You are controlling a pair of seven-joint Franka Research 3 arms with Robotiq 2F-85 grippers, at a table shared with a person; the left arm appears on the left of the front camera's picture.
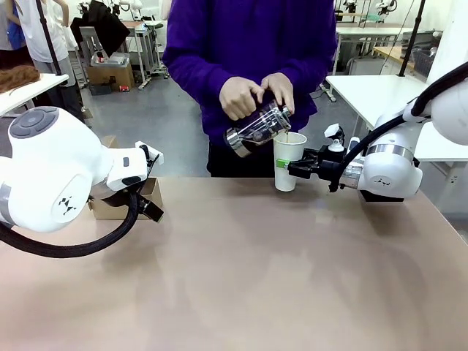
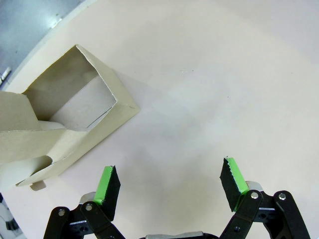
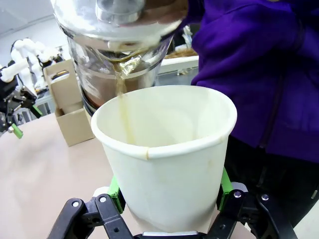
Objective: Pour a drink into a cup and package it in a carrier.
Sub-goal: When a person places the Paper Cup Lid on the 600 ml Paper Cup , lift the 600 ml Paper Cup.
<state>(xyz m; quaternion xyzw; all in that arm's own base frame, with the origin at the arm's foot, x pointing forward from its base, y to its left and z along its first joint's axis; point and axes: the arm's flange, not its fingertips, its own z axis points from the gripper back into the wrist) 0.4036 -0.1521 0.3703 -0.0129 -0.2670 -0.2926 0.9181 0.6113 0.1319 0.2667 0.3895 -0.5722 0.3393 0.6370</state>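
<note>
1. The right pincer (image 1: 288, 167) is clamped on the cup (image 1: 290, 150), its green pads pressed against the lower sides.
2. The cup, plain white paper, stands upright near the far edge of the bench (image 1: 256, 278), at about 1 o'clock from the middle.
3. Across the bench, a person in a purple top tips a glass jug (image 1: 256, 128) over the cup with both hands (image 1: 240, 97), the jug leaning in from 10 o'clock.
4. From the right wrist, a thin brown stream of the drink (image 3: 123, 104) runs from the jug's lip down the cup's inside wall.
5. The left pincer (image 2: 170, 174) hangs over bare bench with its jaws wide apart, holding nothing.
6. The carrier (image 2: 75, 114), plain brown cardboard, sits at 10 o'clock from that pincer, near but not touching. In the front view it lies at 9 o'clock, partly behind the left arm.
</note>
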